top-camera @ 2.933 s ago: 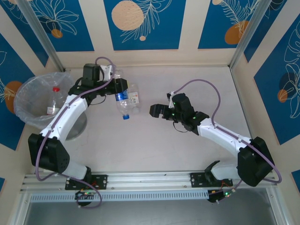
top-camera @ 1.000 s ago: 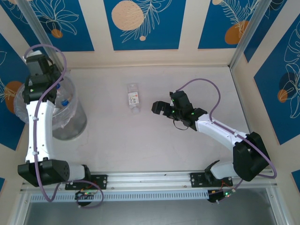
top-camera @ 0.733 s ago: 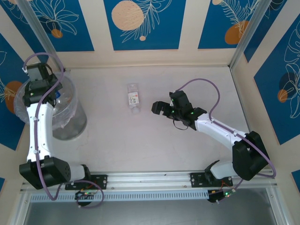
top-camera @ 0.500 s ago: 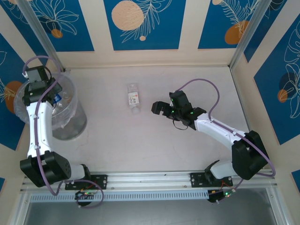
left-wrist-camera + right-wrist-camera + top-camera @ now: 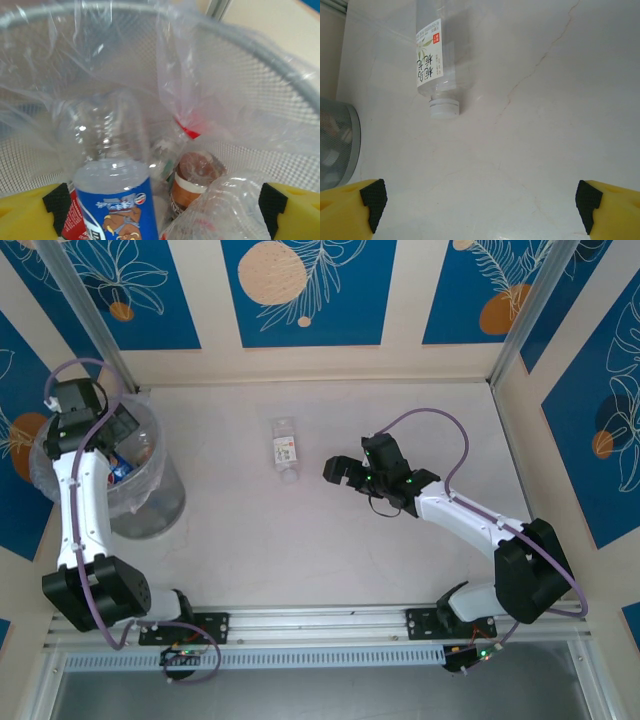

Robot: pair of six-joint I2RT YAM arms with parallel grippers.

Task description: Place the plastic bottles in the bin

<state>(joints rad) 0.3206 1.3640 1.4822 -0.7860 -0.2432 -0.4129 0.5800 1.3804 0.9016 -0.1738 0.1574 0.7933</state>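
Your left hand (image 5: 164, 202) hangs open over the bin (image 5: 152, 512), with a blue-label bottle (image 5: 117, 202) below it among others inside. One white-label bottle (image 5: 285, 450) lies on the desk (image 5: 300, 550), near your right hand (image 5: 338, 472), which is open and empty.

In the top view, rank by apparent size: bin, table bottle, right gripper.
1. bin, clearly largest.
2. right gripper; it is raised nearer the camera.
3. table bottle.
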